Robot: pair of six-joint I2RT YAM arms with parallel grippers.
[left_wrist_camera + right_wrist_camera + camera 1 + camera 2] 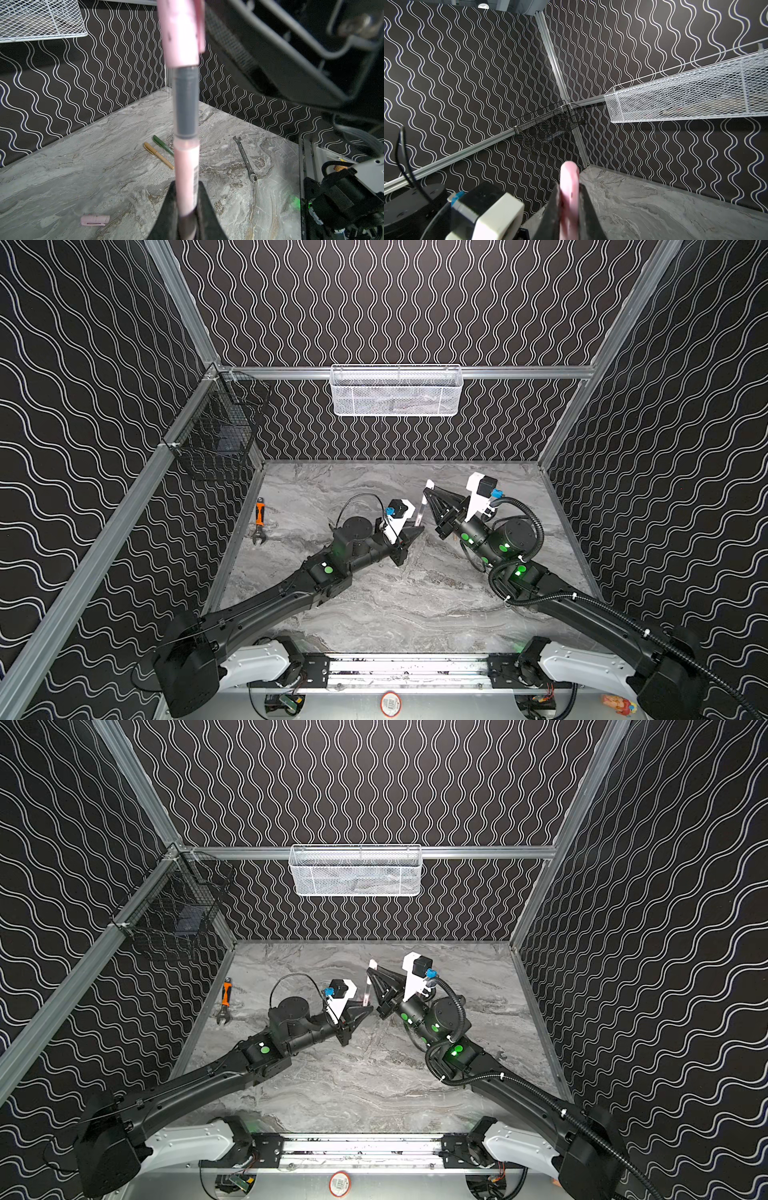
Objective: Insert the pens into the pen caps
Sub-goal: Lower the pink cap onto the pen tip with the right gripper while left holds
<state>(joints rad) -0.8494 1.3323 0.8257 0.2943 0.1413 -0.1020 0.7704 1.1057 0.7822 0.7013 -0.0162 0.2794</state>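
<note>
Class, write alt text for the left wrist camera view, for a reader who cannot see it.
A pink pen, clamped in the left gripper, fills the middle, its grey front end meeting a pink cap. Behind, on the marble table, lie a gold-tan pen, a dark green pen, a loose pink cap and a metal wrench.

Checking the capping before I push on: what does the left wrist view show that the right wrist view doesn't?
Only left wrist: the pink pen in the left hand, its grey section reaching the mouth of the pink cap; a gold pen, green pen, loose pink cap and silver wrench on the table. Only right wrist: the black wire basket in the corner. Both: the pink cap in the right hand, the white basket, the table.
</note>
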